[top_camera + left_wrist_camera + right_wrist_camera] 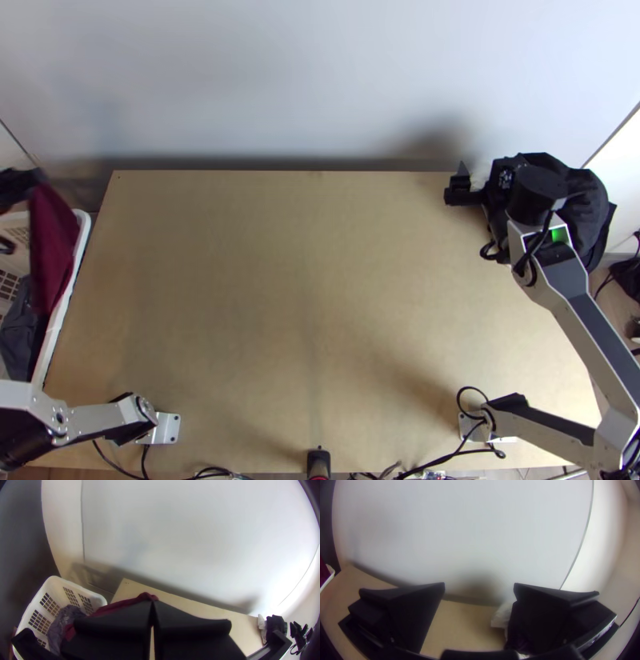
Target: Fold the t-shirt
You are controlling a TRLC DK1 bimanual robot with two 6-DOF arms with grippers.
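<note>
In the top view, my left gripper is at the upper left edge, with a dark red cloth hanging bunched from it over the white basket. The left wrist view has my left gripper shut on the cloth, whose lower part trails down into the basket. Above the table's far right corner, my right gripper stands open. From its own wrist camera, the right gripper has its two fingers wide apart with no cloth between them.
The wooden table spreads between the arms, a pale wall behind it. Dark grey cloth lies in the basket. A dark bundle is at the far right corner, partly behind the right arm. Cables run along the near edge.
</note>
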